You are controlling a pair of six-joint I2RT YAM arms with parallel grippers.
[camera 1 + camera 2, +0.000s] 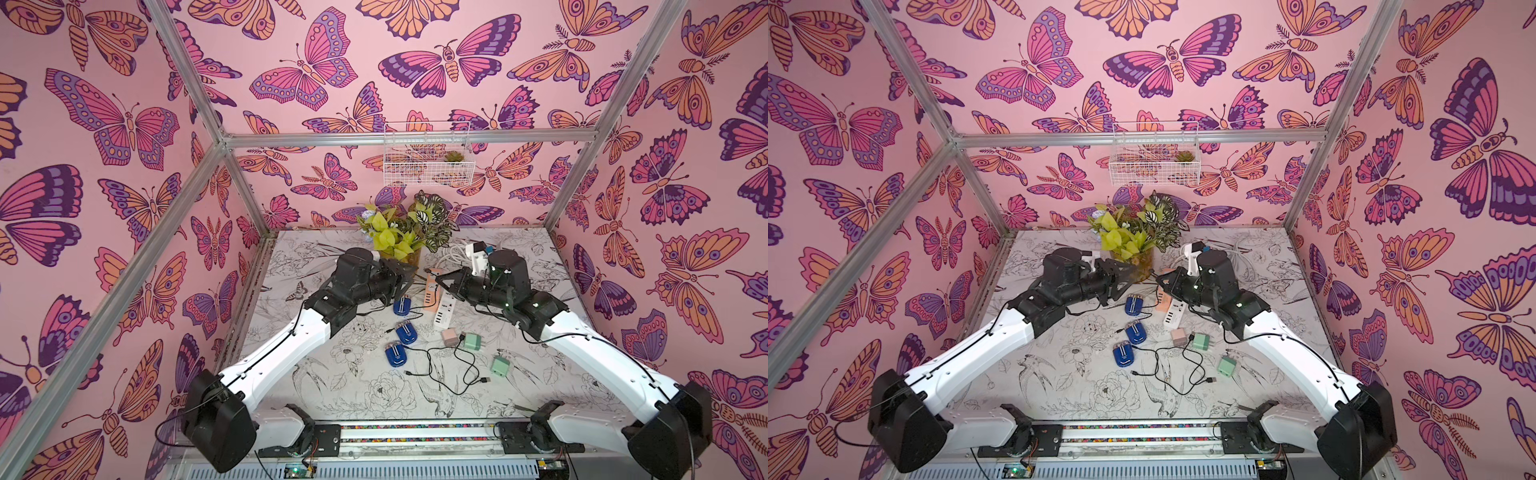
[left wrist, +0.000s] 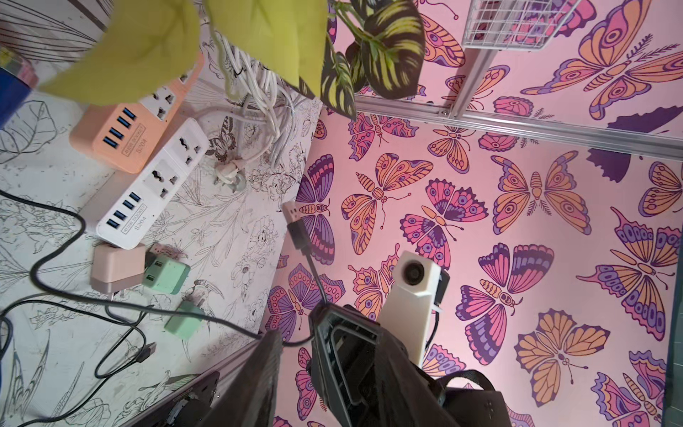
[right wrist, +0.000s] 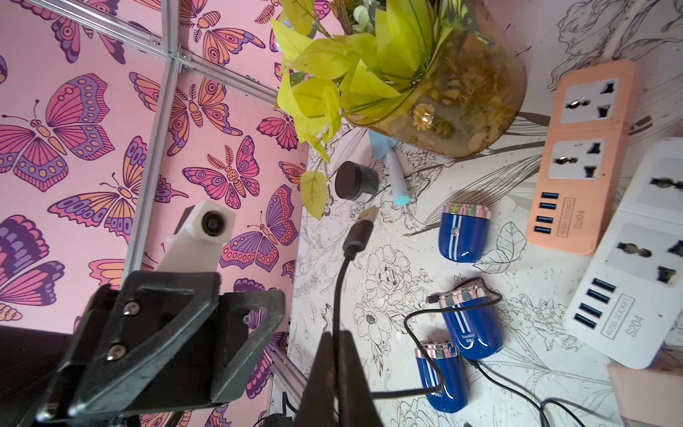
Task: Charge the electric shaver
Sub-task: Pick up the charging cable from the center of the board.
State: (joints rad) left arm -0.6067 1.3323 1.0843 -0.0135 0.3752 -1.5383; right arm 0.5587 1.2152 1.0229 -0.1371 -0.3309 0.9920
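Three blue electric shavers [image 1: 402,305] [image 1: 406,332] [image 1: 395,353] lie on the table, also visible in the right wrist view [image 3: 464,233] [image 3: 469,321] [image 3: 439,373]. My right gripper [image 3: 334,334] is shut on a black cable [image 3: 338,288], held above the table. Its USB plug [image 3: 364,222] [image 2: 292,214] sticks out past the fingertips. My left gripper [image 1: 1133,276] hovers close, facing the right one, jaws apart and holding nothing; both of its fingers [image 2: 266,369] show. A small black plug [image 3: 432,297] lies at the middle shaver's head; whether it is inserted I cannot tell.
An orange power strip [image 1: 432,286] and a white one [image 1: 444,309] lie right of the shavers. A pink adapter [image 1: 449,334] and two green ones [image 1: 471,341] [image 1: 500,365] sit nearer the front among loose black cables [image 1: 484,379]. A plant vase [image 1: 411,253] stands behind the grippers.
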